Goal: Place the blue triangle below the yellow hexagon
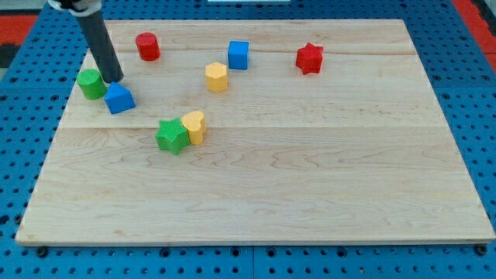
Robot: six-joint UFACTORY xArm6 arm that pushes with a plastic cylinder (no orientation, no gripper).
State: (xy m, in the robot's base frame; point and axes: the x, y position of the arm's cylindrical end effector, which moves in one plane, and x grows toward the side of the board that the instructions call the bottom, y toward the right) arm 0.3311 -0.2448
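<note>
The blue triangle [119,98] lies near the board's left edge. The yellow hexagon [216,77] sits to its right and a little higher, in the upper middle. My tip [115,80] is at the blue triangle's upper edge, touching or almost touching it, between it and the green cylinder [91,84] on the left. The dark rod rises from the tip toward the view's top left.
A red cylinder [147,46] is at the top left. A blue cube [238,54] is just up and right of the hexagon. A red star [309,58] is at the top right. A green star [172,136] and a yellow heart [194,125] touch below the hexagon.
</note>
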